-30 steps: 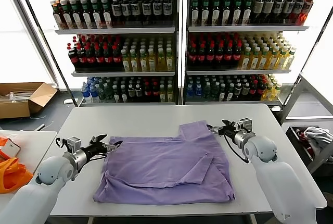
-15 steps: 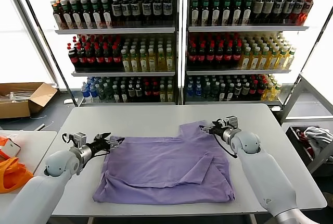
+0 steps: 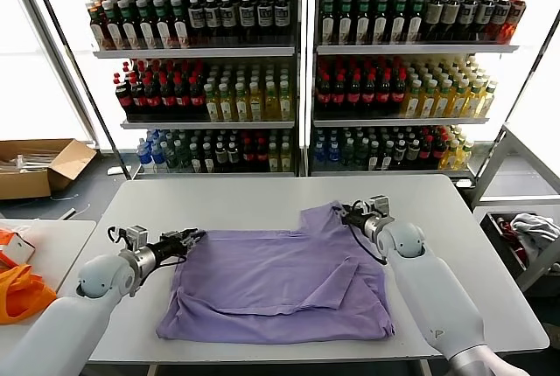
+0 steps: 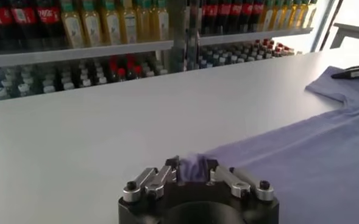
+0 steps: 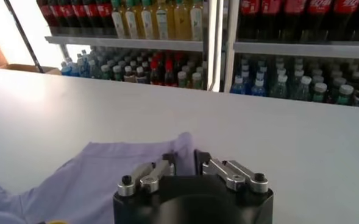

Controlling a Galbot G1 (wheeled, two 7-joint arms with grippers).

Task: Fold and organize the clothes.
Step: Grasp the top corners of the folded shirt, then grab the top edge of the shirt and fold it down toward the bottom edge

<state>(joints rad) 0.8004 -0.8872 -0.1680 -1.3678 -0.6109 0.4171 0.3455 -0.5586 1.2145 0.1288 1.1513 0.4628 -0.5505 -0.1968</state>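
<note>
Lavender T-shirt [image 3: 280, 284]: I see it spread on the counter [image 3: 236, 197].
Left gripper [image 4: 193, 170]: jaws closing on its corner.
Right gripper [image 5: 185, 159]: jaws closing on its sleeve edge.

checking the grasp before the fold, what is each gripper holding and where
Both are still closing on the lavender T-shirt: left gripper at its far-left corner, right gripper at its far-right edge.

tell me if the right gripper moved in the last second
Yes. In the head view the right gripper has slid toward the robot's left across the table, from off the shirt's edge onto its far corner, and is now closing on that fabric.
</note>
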